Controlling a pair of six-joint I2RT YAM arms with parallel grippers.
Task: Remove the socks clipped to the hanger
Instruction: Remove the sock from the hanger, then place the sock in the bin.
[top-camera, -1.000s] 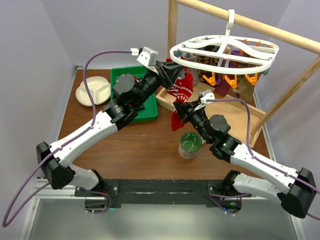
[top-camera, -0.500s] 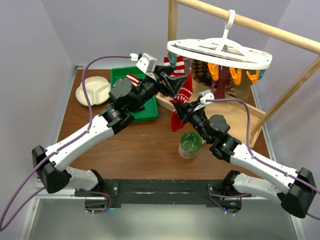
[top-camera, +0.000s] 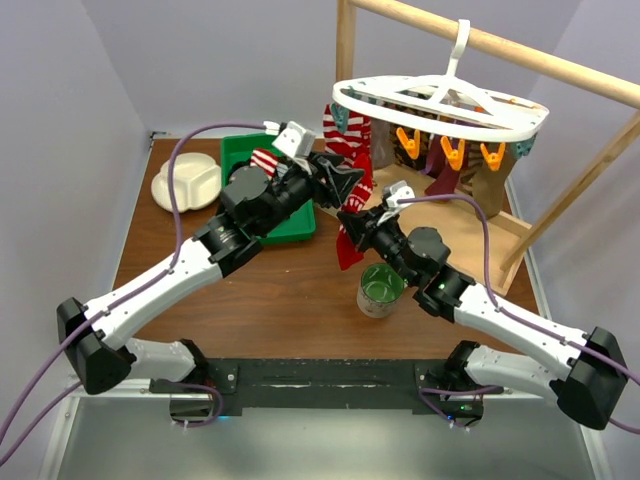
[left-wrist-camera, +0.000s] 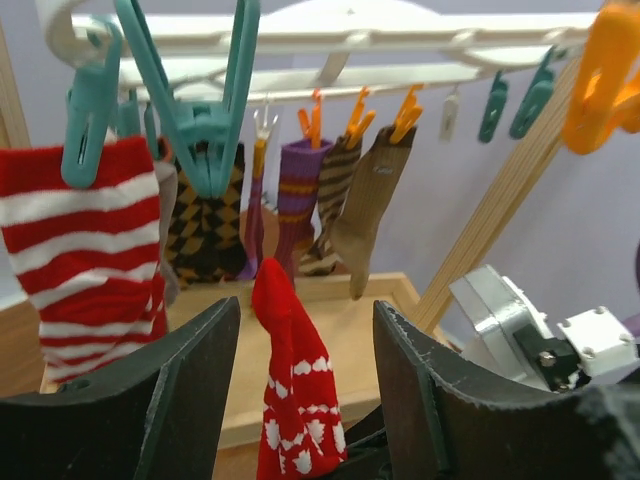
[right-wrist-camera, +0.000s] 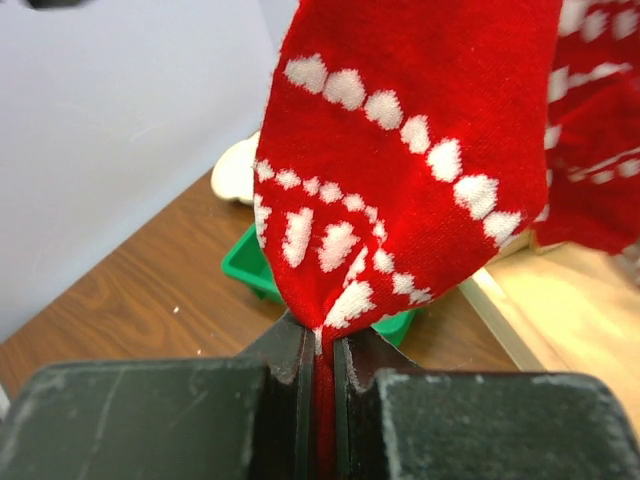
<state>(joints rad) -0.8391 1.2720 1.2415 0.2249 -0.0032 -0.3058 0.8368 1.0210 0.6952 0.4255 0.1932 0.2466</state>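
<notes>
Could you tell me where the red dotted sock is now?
The sock hangs mid-table in the top view, pinched in the right gripper, below the left end of the hanger, beside the green cup.

One hanger (top-camera: 430, 118) is seen. At least five socks (top-camera: 345, 135) are counted clipped under it: one striped sock (left-wrist-camera: 80, 250), one checkered sock (left-wrist-camera: 205, 225), one purple sock (left-wrist-camera: 300, 185), one banded sock (left-wrist-camera: 335, 195) and one tan sock (left-wrist-camera: 372, 205). One patterned sock (left-wrist-camera: 295, 400) is seen below it, and a second striped sock (top-camera: 265, 160) in the one tray (top-camera: 235, 155) to its left. Three orange clips (top-camera: 453, 155) are seen bare under its rim. One cup (top-camera: 381, 288) and one dish (top-camera: 185, 180) are counted.
</notes>
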